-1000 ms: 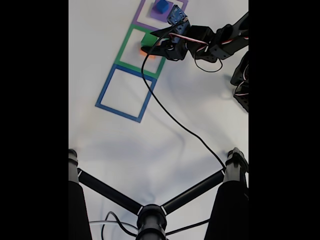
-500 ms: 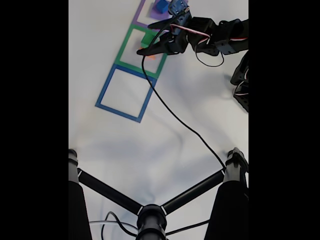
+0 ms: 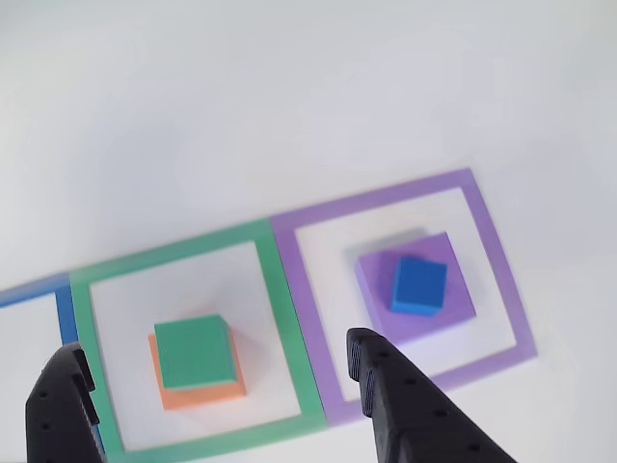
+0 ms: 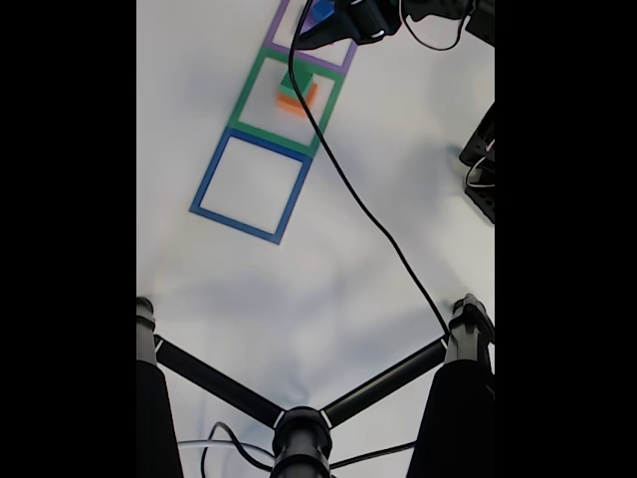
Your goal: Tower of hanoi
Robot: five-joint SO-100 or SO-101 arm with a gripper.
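In the other view, a green block [image 3: 195,352] lies on a wider orange block [image 3: 202,395] inside a green tape square [image 3: 280,318]. To the right, a small blue cube [image 3: 419,285] rests on the flat purple slab [image 3: 371,289] inside a purple tape square [image 3: 501,280]. My gripper [image 3: 212,345] is open above them with nothing between its black fingers [image 3: 386,386]. In the fixed view the gripper [image 4: 314,35] hovers at the top over the purple slab [image 4: 320,12], beyond the green-on-orange stack [image 4: 297,95].
An unfilled blue tape square [image 4: 249,184] adjoins the green one. A black cable [image 4: 368,219] trails from the arm across the white table. Black tripod legs [image 4: 299,428] span the bottom. Dark hardware [image 4: 483,169] stands at the right edge.
The arm has swung from over the green tape square up to the purple one at the top of the fixed view, uncovering the green block on the orange block.
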